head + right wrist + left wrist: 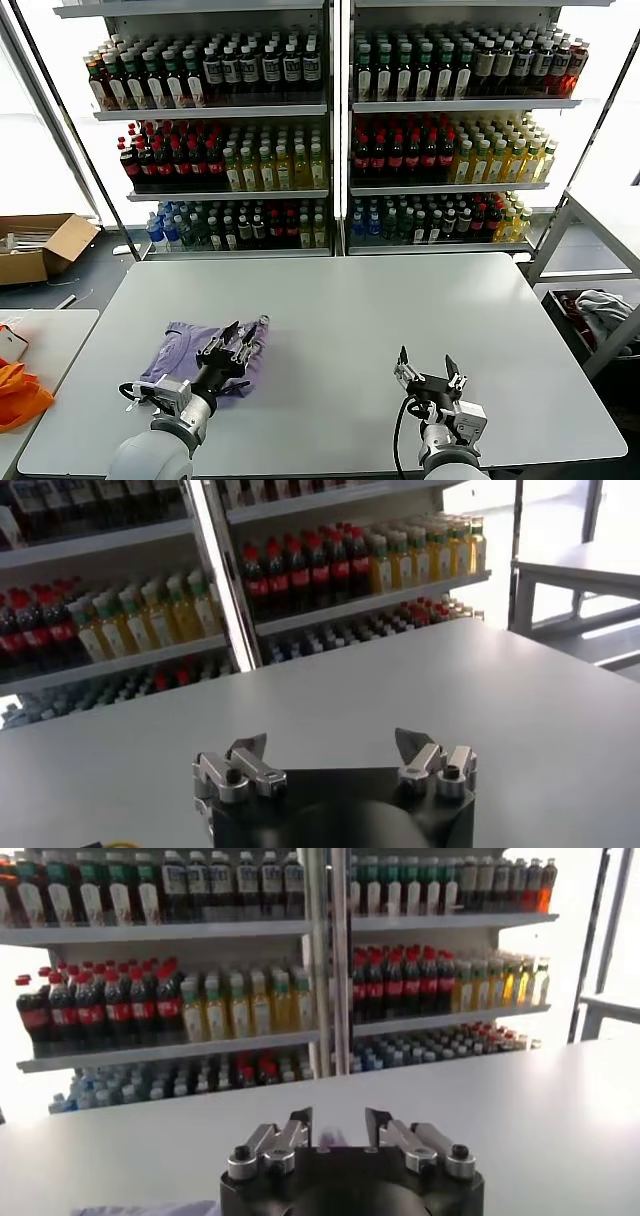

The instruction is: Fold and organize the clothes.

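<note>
Nearest, the right gripper hovers wide open and empty over bare table, in motion. The left gripper sits over the folded lavender T-shirt, jaws partly parted, holding nothing, likely releasing it. Open tabletop stretches beyond toward bottle shelves.

Most of our bench lies bare, so we could sweep a hand across its middle and far half freely. On our left side the folded lavender T-shirt takes up the near part, with our left hand over it, fingers apart. Our right hand hovers spread wide near the front edge. Bottle shelves wall off the far side; a grey rack flanks the right edge.
</note>
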